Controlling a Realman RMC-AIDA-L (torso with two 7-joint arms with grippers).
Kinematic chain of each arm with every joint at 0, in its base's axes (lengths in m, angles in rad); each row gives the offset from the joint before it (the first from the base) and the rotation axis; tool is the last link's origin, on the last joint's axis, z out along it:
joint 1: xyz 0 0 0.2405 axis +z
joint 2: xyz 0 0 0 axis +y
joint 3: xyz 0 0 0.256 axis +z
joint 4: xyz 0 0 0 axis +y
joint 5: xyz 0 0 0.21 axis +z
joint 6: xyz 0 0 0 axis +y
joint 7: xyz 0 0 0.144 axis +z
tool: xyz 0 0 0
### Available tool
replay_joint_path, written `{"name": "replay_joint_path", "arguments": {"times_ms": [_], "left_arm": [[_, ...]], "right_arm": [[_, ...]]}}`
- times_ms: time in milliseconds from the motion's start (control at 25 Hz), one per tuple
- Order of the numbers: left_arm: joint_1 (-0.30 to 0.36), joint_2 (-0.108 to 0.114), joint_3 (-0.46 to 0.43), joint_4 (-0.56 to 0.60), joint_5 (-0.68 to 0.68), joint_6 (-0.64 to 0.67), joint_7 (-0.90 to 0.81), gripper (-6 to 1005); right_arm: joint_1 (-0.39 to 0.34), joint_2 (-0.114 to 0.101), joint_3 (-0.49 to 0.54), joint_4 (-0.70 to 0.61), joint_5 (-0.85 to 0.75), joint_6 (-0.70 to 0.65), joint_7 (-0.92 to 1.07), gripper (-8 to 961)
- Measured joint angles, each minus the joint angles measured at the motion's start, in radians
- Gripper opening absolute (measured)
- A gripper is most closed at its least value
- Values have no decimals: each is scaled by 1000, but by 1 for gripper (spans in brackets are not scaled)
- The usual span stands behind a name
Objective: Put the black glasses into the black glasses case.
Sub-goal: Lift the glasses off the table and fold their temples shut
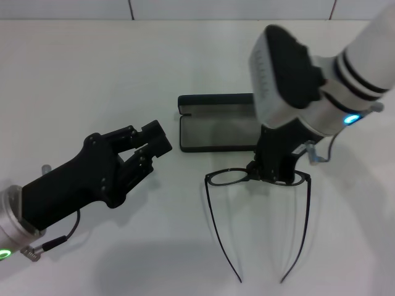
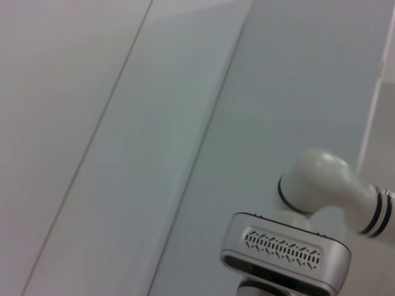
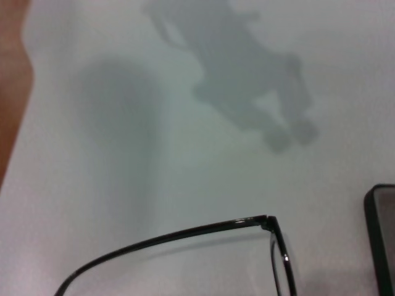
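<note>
Right hand is reaching down onto the front frame of the black glasses, at the bridge and the lens on the robot's right; whether its fingers are apart or closed on the frame cannot be told, since the wrist housing is hiding them. The black glasses are lying on the white surface with both temple arms unfolded and pointing toward the robot, just beside the near edge of the black glasses case, which is lying open with its greyish lining showing. Left hand is hovering with fingers slightly apart, empty, near the case on the robot's left. Risks as judged from here: the thin frame could be slipping or tilting in a narrow pinch, and the spread temple arms are likely to be catching on the case rim or overhanging it, so that the glasses would not be seating flat inside
</note>
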Motion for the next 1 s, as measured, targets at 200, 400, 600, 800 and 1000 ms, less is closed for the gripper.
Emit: {"name": "replay_joint_path", "arguments": {"times_ms": [200,400,600,800,1000], "left_arm": [[-8,0,-2,1,-3,37,0,232],[-41,-2,-1,3,-3,99,20,232],[-107,-2,1,1,-5,156,26,175],[-169,-4,9,0,-5,170,22,82],[-209,-8,23,-1,-16,185,20,66]], "right_arm": [[-199,-1,128,-283,26,-86,-40,63],[-402,-2,321,-444,231,-116,-156,62],[-515,-1,472,-365,570,-139,-358,61],[-550,-5,484,-210,809,-156,-525,60],[-504,-3,487,-50,868,-202,-592,59]]}}
